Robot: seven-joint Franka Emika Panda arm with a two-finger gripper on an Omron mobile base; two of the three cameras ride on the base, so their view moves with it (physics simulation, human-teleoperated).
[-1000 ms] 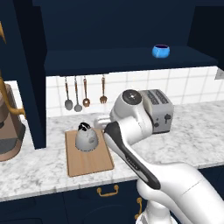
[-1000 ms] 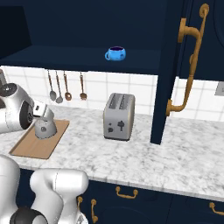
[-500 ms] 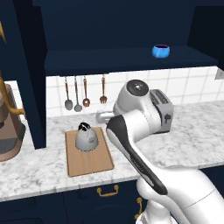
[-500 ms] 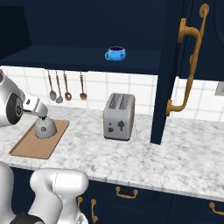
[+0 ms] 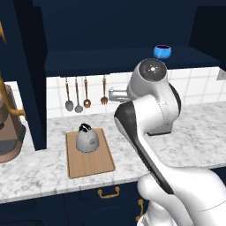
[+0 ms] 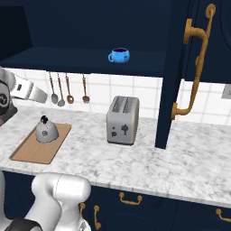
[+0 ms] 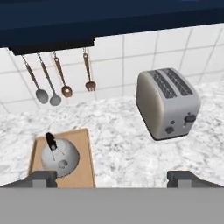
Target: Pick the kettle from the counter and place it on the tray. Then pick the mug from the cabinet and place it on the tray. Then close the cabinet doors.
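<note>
— Where does the kettle stand?

— The kettle (image 5: 88,140) sits upright on the tray (image 5: 90,161), toward its back end, black handle and knob on top. The tray lies flat on the counter (image 5: 185,141), and everything else I place from that board.

— And your hand?

— My gripper (image 7: 113,179) is spread as wide as it goes and has hold of nothing. In the hand view its two dark tips rise far apart at the bottom, one over the near corner of the tray beside the kettle, the other over bare marble. The hand hangs above the counter, clear of the kettle, between the tray and the toaster (image 6: 122,120).

— The mug?

— The mug (image 6: 119,55) rests on the dark shelf of the cabinet (image 6: 90,27), high above the counter, up and to the right of the tray in the base views, roughly over the toaster. It stands upright, blue outside, dark inside.

— What else surrounds the tray?

— Behind it, on the white tiled wall, hang four utensils (image 7: 61,83): spoons, a ladle and a fork. The toaster stands on the counter to the tray's right, well apart from it. Further right, one of the cabinet doors (image 6: 198,63) stands swung open, its long brass handle (image 6: 196,58) facing out. To the tray's left, another dark door panel (image 5: 26,75) comes down to the counter, with a brown rounded appliance (image 5: 9,132) beyond it.
</note>
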